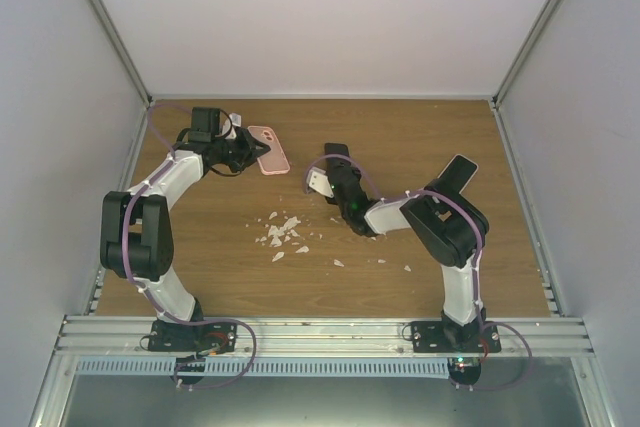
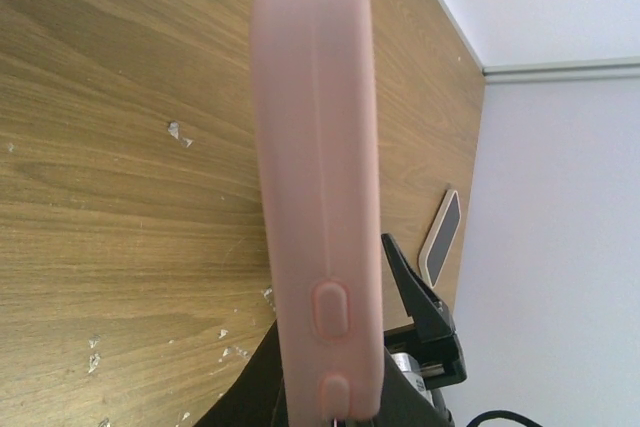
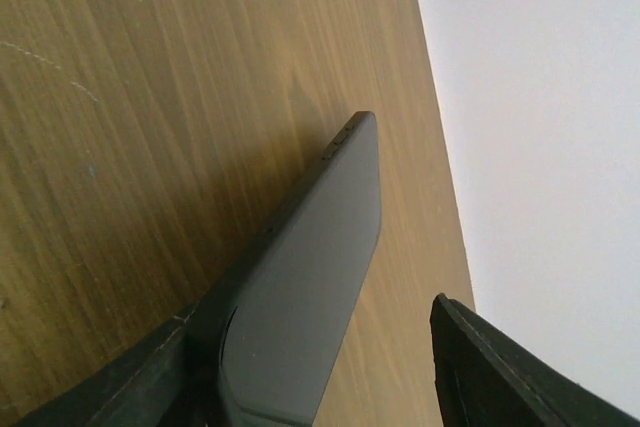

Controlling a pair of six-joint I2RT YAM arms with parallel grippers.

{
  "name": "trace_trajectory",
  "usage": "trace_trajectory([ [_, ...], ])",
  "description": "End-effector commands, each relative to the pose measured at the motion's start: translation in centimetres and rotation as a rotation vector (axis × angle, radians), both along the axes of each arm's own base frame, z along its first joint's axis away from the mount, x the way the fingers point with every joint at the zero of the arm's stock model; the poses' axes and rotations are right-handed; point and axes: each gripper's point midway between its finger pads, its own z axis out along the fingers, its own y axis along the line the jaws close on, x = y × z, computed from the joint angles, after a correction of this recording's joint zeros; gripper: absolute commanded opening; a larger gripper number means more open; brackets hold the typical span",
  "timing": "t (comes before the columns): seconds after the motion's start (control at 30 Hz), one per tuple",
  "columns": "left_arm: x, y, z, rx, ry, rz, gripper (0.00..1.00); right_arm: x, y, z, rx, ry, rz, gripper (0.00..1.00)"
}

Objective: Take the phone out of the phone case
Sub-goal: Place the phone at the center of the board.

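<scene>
- Top external view: the left hand (image 1: 250, 150) is clenching one end of the pink phone case (image 1: 270, 150) and holding it off the surface (image 1: 420, 137), toward the back left. The phone is not showing, so I cannot tell whether it is sitting inside. The right hand (image 1: 320, 180) is hovering near the case. With only one end gripped, a hard tug is risking a slip. Open room is lying toward the middle and back right. Pale crumbs (image 1: 282, 232) are littering the near centre, and a pale-rimmed slab (image 1: 460, 171) is lying by the right elbow.
- Left wrist view: the case is showing edge-on, with its side buttons facing the camera. Its soft wall is probably going to flex rather than release. The side wall is standing close beyond.
- Right wrist view: a dark grey slab (image 3: 310, 287) is leaning against one finger (image 3: 100, 397) while the other is standing apart, so I cannot tell whether this hand is clamping it. A drop is possible. The surface edge is running close on the right.
</scene>
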Motion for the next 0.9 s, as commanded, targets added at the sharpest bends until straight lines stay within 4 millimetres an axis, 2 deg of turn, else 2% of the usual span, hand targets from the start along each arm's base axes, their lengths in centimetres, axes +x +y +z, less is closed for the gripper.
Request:
trace_trajectory([
  [0.0,0.7,0.3,0.7,0.008,-0.048,0.003,0.0,-0.6,0.4,0.2,0.039,0.012,0.012,0.62],
  [0.07,0.7,0.3,0.7,0.011,-0.05,0.001,0.0,-0.8,0.3,0.3,0.04,0.017,0.016,0.64],
  [0.2,0.6,0.3,0.8,0.014,-0.058,-0.005,0.0,-1.4,0.3,0.8,0.058,0.041,0.029,0.77],
  [0.33,0.7,0.3,0.5,0.019,-0.052,-0.005,0.0,-1.9,0.9,1.3,0.099,0.087,0.056,0.91],
  [0.47,0.7,0.3,0.3,0.03,-0.062,-0.014,0.0,-2.6,1.7,1.4,0.119,0.136,0.097,0.99],
  [0.6,0.8,-0.1,0.6,0.038,-0.104,-0.059,0.0,-3.1,1.6,2.0,0.146,0.186,0.105,1.0],
  [0.73,0.5,-2.2,2.0,-0.03,-0.228,-0.228,0.01,-3.4,1.2,4.2,0.258,0.28,0.107,1.0],
  [0.87,0.3,-3.9,1.8,-0.043,-0.276,-0.338,0.0,-3.6,0.5,6.7,0.393,0.386,0.125,1.0],
])
